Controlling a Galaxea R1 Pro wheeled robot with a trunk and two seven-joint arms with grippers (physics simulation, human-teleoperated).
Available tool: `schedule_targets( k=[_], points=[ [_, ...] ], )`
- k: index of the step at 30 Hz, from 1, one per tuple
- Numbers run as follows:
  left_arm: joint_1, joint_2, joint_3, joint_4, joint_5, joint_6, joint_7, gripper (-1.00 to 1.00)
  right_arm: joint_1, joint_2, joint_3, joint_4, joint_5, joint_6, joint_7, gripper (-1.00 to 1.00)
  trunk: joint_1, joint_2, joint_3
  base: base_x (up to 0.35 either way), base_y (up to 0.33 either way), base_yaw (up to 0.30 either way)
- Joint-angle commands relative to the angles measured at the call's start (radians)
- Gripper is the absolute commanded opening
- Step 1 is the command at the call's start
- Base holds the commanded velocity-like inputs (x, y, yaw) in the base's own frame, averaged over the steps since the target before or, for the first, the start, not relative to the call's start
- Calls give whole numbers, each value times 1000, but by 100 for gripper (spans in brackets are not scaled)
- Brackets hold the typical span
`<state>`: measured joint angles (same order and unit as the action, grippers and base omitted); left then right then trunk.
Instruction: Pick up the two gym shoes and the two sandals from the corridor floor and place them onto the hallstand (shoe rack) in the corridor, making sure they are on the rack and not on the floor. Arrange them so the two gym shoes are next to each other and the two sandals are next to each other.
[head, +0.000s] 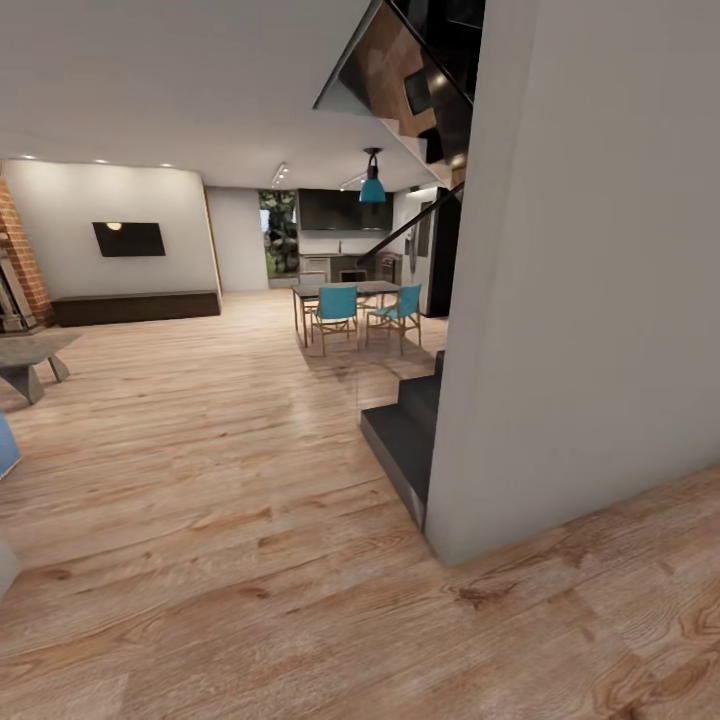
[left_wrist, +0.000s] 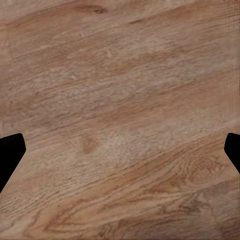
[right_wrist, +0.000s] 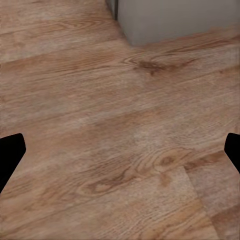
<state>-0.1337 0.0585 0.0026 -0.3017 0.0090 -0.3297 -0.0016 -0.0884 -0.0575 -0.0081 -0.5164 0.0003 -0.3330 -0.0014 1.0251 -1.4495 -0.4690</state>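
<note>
A: Item one, left hand (left_wrist: 120, 150). What is it doing?

B: It is hanging over bare corridor floor (left_wrist: 120, 75), fingers spread wide to the frame's two sides, nothing between them. One dark fingertip (left_wrist: 10, 152) is showing at each side.

A: Item two, right hand (right_wrist: 120, 150)?

B: Same entry: spread wide, carrying nothing, pointing down at the planks. Past it, the foot of a grey wall corner (right_wrist: 175, 20) is meeting the floor.

A: Why are both hands sitting low and empty?

B: My judgement: the robot is travelling, so the arms are resting in a carry posture with nothing yet to grasp.

A: Item three, surroundings from the head camera?

B: The wall corner (head: 580, 300) is standing at the right, dark stair steps (head: 405, 430) beside it. Beyond, a dining table (head: 345, 290) with teal chairs (head: 335, 305), a teal pendant lamp (head: 372, 188), and a wall television (head: 129, 239) above a low dark cabinet (head: 135, 306).

A: Gym shoes, sandals, hallstand?

B: I am not finding any of them here. Judging by that, the robot is looking towards the living area, and the corridor with the rack is probably lying elsewhere; no shoe is collected yet.
</note>
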Motion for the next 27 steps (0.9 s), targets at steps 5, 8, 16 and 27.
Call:
schedule_targets(
  k=[5, 8, 16, 27],
  points=[
    [-1, 1, 0, 1, 5, -6, 0, 100, -1, 0, -2, 1, 0, -3, -1, 100, 0, -1, -1, 0, 0, 174],
    [-1, 1, 0, 1, 7, -7, 0, 100, -1, 1, -1, 1, 0, -3, -1, 100, 0, -1, -1, 0, 0, 234],
    [-1, 1, 0, 1, 9, -8, 3, 100, -1, 1, -2, 2, 1, -3, -2, 100, 0, -1, -3, -4, -5, 259],
    [-1, 1, 26, 1, 25, -10, 2, 100, -1, 1, -2, 8, 0, -3, -2, 100, 0, -1, -8, -138, -173, 272]
  ],
)
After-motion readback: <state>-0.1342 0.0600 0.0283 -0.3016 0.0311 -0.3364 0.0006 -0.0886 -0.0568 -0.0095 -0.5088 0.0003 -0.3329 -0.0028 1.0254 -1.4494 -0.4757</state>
